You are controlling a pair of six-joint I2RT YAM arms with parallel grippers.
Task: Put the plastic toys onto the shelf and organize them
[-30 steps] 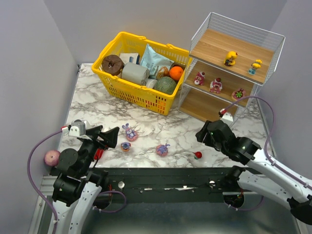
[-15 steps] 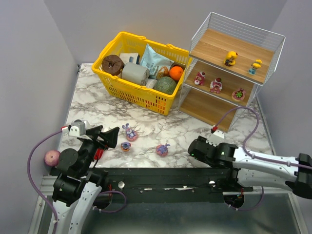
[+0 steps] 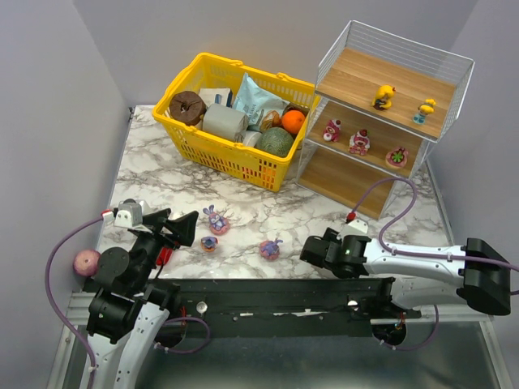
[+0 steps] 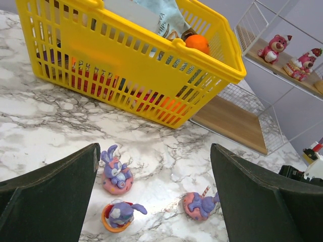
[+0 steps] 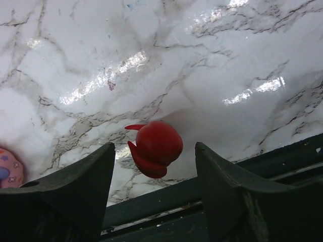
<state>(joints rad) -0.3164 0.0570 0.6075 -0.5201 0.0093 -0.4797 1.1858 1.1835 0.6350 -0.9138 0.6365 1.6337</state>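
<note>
Three purple bunny toys (image 3: 216, 220) (image 3: 209, 243) (image 3: 270, 249) lie on the marble in front of my left gripper (image 3: 183, 224), which hangs open above them. In the left wrist view the bunnies (image 4: 116, 172) (image 4: 119, 214) (image 4: 201, 204) sit below and between the wide fingers of the left gripper (image 4: 154, 151). My right gripper (image 3: 315, 250) lies low near the table's front edge and hides the small red toy from above. In the right wrist view that red toy (image 5: 154, 147) sits between the open fingers of the right gripper (image 5: 155, 147), touching neither. The shelf (image 3: 357, 81) holds two yellow ducks (image 3: 383, 97) and three pink figures (image 3: 359, 142).
A yellow basket (image 3: 235, 158) full of groceries stands at the back, left of the shelf. A pink round thing (image 3: 85, 262) lies beside the left arm. The dark front rail (image 5: 202, 196) runs just in front of the red toy.
My right arm has swung left and down to the front edge, bringing its gripper around the small red toy, with the jaws a little wider. The left arm has not moved.
</note>
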